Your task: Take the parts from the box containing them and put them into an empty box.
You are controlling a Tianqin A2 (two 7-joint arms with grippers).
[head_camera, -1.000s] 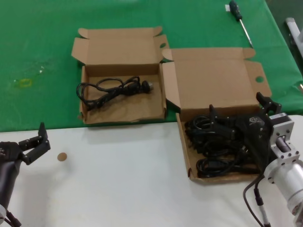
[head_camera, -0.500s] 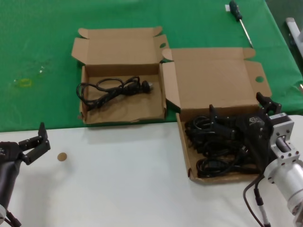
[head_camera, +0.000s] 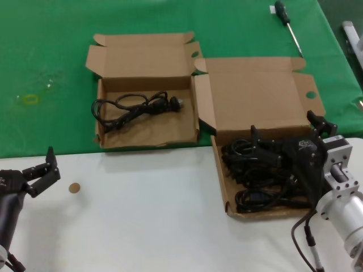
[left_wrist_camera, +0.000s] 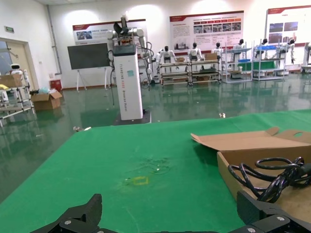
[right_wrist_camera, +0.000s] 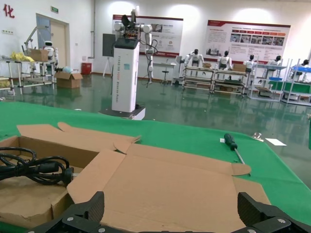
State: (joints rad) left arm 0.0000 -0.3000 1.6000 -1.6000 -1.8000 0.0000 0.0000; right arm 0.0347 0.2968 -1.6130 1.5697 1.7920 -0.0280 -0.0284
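Green cloth — smaller box point(head_camera: 146, 136) holds one cord point(head_camera: 131, 106).

Desk point(head_camera: 147, 215): white surface, far half covered by a green cloth point(head_camera: 51, 51). Green-handled screwdriver point(head_camera: 286, 22): lying on the cloth at the far right. Small round brown disc point(head_camera: 74, 187): on the white surface near the left edge.

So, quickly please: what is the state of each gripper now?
Left gripper: open, holding nothing, at the table's near left edge.
Right gripper: open, over the power cords in the larger cardboard box, gripping nothing.
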